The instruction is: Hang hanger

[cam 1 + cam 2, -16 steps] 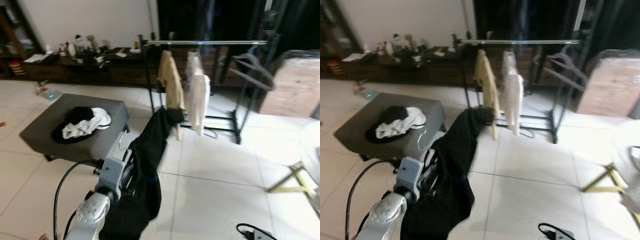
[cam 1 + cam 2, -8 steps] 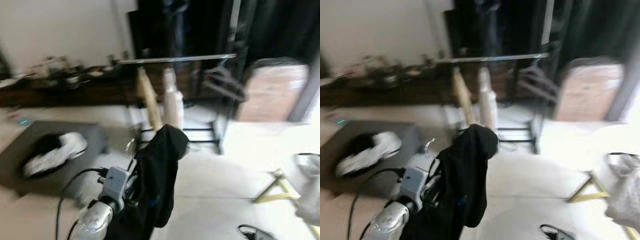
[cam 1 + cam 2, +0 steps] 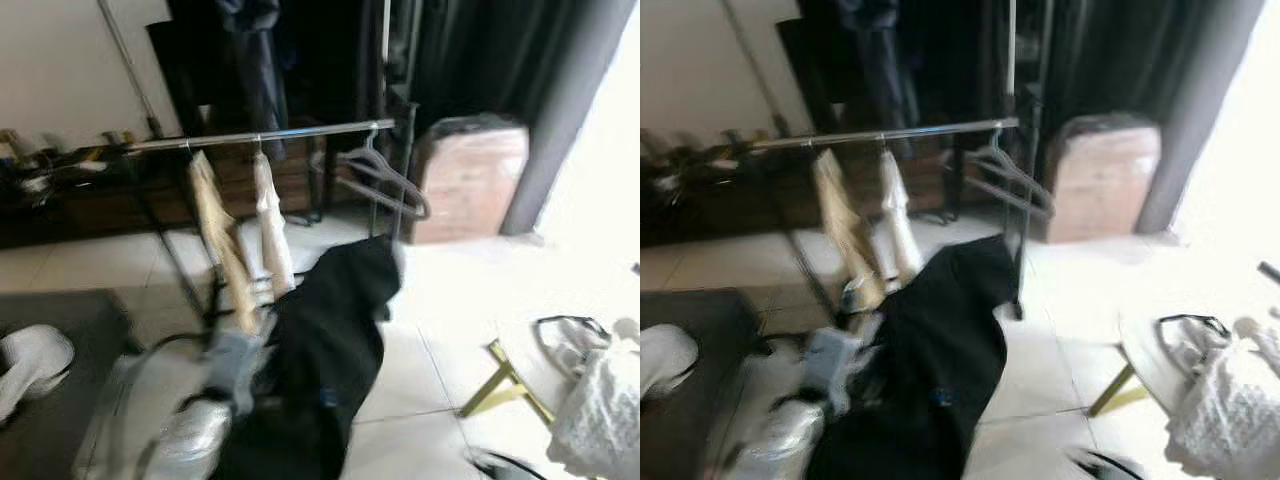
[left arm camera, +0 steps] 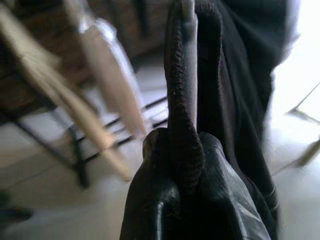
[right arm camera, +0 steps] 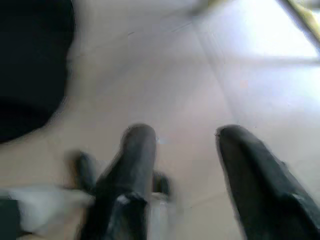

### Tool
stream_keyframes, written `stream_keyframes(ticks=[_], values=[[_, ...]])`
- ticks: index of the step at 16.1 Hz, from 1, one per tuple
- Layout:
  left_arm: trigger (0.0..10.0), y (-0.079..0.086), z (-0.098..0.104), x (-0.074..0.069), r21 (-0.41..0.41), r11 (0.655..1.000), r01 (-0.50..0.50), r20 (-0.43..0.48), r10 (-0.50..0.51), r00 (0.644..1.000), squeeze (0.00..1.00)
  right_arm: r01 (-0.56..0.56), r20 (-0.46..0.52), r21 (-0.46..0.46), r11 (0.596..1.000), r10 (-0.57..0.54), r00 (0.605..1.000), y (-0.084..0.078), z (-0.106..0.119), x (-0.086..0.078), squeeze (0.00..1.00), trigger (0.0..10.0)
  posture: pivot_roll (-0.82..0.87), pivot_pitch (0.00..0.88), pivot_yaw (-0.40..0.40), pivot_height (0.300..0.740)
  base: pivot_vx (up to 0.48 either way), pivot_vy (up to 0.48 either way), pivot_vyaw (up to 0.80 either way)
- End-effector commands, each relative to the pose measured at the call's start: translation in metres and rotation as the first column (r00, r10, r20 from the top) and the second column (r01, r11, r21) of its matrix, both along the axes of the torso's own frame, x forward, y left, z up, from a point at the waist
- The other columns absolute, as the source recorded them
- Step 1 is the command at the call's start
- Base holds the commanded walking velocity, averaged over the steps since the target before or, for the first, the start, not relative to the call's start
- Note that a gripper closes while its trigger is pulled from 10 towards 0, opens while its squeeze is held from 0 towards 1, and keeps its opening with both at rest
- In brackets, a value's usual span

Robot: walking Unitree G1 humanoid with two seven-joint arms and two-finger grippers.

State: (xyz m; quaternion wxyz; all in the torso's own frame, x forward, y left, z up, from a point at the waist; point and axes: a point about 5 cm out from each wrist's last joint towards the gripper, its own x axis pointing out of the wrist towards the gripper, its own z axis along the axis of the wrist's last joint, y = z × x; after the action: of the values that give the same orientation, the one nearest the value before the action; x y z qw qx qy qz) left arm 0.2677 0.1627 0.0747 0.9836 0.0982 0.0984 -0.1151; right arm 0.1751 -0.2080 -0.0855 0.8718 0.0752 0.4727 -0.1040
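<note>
The rail [image 3: 270, 134] runs across the head views from ten o'clock to one o'clock, well beyond the left arm [image 3: 195, 440], with dark curtains behind it. Two pale garments [image 3: 240, 235] hang near its left half; an empty hanger [image 3: 375, 178] hangs at its right end, beside the upright post. Between the garments and that hanger the rail is bare. A box [image 3: 468, 178] stands at two o'clock past the post. White tile floor [image 3: 450, 310] lies open from the rack out to three o'clock. At four o'clock a yellow-legged stand [image 3: 500, 385] with a white bag [image 3: 600, 410] crowds the right edge; at eight o'clock a dark bench [image 3: 45, 400] carries white cloth.

The left gripper [image 4: 182, 150] is closed tight around the dark hanger [image 4: 182, 80], its fingers [image 4: 150, 200] pinching it through black cloth. A black garment [image 3: 330, 360] drapes from that hanger, at six o'clock, short of the rail.

The right gripper [image 5: 182, 150] points at bare tile, its fingers [image 5: 132, 170] spread wide, nothing between them.
</note>
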Motion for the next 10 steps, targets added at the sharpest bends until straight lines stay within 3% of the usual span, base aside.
stream_keyframes(ticks=[1, 3, 10], values=[[10.0, -0.001, 0.013, 0.007, 0.014, 1.000, -0.021, 0.058, 0.020, 0.998, 0.00, 0.005, -0.043, 0.001, 1.000, -0.005, 0.999, -0.007, -0.006, -0.016, 0.00, 10.0, -0.08, 0.059, 0.057, 0.740, 0.480, 0.000, 0.00], [10.0, -0.003, 0.014, 0.008, 0.004, 1.000, -0.009, 0.058, 0.009, 0.998, 0.00, -0.011, -0.036, -0.003, 1.000, 0.011, 0.999, -0.008, -0.005, -0.016, 0.00, 10.0, -0.08, 0.062, 0.058, 0.740, 0.480, 0.000, 0.57], [10.0, -0.015, 0.013, 0.016, -0.002, 1.000, 0.014, 0.055, -0.014, 0.998, 0.00, 0.005, -0.052, 0.004, 1.000, -0.005, 0.999, -0.004, -0.006, -0.015, 0.00, 10.0, -0.09, 0.065, 0.059, 0.740, 0.480, 0.000, 0.00]])
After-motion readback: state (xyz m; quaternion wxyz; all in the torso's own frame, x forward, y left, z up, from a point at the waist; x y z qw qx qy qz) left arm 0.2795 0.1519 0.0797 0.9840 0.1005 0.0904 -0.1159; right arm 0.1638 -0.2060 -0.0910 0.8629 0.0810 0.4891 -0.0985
